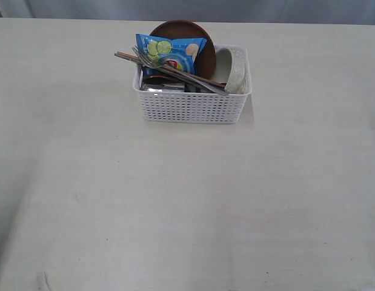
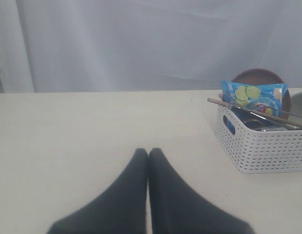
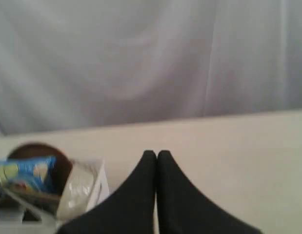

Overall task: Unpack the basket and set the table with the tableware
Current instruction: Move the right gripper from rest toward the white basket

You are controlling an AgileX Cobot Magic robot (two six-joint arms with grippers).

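— What else is on show?
— A blue bag [image 1: 172, 53] of chips, toward twelve o'clock in the exterior view. It stands on end, with its printed face to that camera.
— What is printed on it?
— Green lime slices near its upper edge, pale chips beside them, and a small red label lower down.
— Anything more?
— A pale grey curtain [image 1: 175, 8] hangs along the far side, also at twelve o'clock, in soft vertical folds. It fills the background of both wrist views. The bag shows there too, sharp in the left one and blurred in the right.
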